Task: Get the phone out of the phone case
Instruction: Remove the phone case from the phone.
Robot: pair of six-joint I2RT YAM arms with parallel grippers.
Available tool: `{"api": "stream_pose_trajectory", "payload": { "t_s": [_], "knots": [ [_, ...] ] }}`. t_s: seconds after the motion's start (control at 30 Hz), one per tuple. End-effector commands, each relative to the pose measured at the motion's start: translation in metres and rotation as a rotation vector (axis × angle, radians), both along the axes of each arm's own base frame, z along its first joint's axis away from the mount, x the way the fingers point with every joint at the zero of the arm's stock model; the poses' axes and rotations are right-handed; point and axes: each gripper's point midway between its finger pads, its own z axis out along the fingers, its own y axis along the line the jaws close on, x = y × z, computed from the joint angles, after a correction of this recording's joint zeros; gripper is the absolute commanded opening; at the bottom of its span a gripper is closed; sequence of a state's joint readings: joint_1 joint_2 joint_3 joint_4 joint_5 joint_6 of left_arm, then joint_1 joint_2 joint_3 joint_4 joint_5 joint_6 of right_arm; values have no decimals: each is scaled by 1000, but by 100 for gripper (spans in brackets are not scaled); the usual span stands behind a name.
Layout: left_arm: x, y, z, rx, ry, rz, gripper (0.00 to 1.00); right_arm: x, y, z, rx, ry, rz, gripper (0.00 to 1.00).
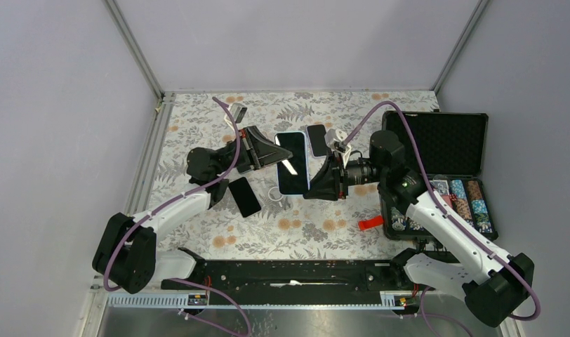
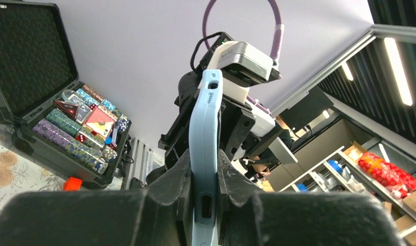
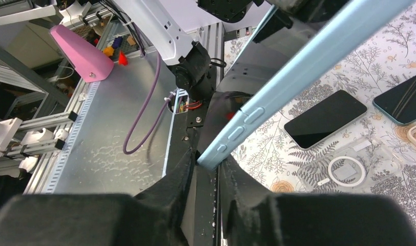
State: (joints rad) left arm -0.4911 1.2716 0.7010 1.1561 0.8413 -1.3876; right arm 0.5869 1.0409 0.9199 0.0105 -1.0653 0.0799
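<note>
Nothing legible to call here: no lettering, brand or number reads on the light-blue phone case point(image 2: 203, 154), the poker chips point(image 1: 472, 200) or the dark phone point(image 1: 244, 196) on the table.

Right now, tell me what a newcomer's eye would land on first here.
The phone in its pale blue case stands out, held in the air over the middle of the floral table, pinched between the left fingers and right fingers. At the right edge sits an open black case of poker chips.
</note>
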Motion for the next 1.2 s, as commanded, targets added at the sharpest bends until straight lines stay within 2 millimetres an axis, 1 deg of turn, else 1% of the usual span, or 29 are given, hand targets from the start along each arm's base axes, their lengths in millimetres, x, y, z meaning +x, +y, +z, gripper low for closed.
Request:
{"api": "stream_pose_trajectory", "payload": {
  "t_s": [0.0, 0.1, 0.13, 0.33, 0.53, 0.73, 0.87, 1.17],
  "knots": [
    [-10, 7, 40, -98, -114, 7, 0, 5, 2, 19, 32, -65, -5, 15],
    [-12, 7, 38, -101, -93, -7, 0, 6, 3, 16, 28, -87, 5, 1],
    [-12, 7, 36, -100, -85, -14, 0, 6, 3, 16, 30, -102, 8, 0],
    [-12, 0, 24, -85, -44, -52, 0, 4, 0, 13, 8, -159, 39, 0],
    [-16, -4, 21, -93, -29, -98, 0, 2, -3, 4, -37, -189, 68, 0],
    [-18, -7, 22, -91, -24, -115, 0, 18, -6, -13, -125, -209, 10, 0],
    [-20, -7, 24, -93, -30, -123, 0, 28, -7, -20, -162, -227, -36, 0],
    [-21, -8, 27, -96, -31, -133, 0, 40, -13, -22, -195, -289, -116, 0]
  ]
}}
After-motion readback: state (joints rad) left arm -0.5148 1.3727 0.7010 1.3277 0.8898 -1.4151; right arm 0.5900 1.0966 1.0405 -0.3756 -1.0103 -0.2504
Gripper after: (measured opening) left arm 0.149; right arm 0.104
